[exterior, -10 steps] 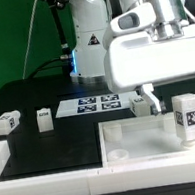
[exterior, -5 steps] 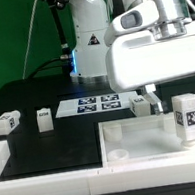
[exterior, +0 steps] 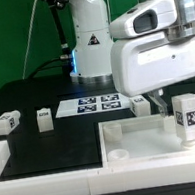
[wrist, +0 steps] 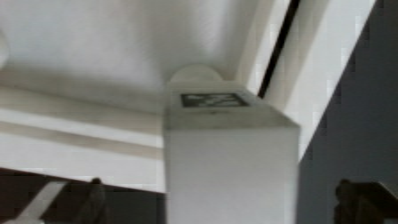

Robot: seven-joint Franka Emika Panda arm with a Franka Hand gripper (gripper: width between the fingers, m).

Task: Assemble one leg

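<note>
A leg (exterior: 187, 113), a small white post with a square tag, stands upright in the near right corner socket of the white tray (exterior: 143, 142). My gripper (exterior: 181, 92) hangs right above it. In the wrist view the leg (wrist: 228, 130) fills the middle. My gripper (wrist: 214, 205) is open, with a dark finger (wrist: 64, 200) on either side and a gap to the post. Three more legs lie on the black table: one (exterior: 5, 123) at the exterior view's left, one (exterior: 44, 117) beside it, and one (exterior: 139, 103) behind the tray.
The marker board (exterior: 96, 104) lies flat behind the tray. A raised white rim (exterior: 47, 176) runs along the table's front and left edges. The arm's base (exterior: 90, 46) stands at the back.
My gripper has shifted slightly toward the exterior view's right. The upright leg and the loose legs have not moved.
</note>
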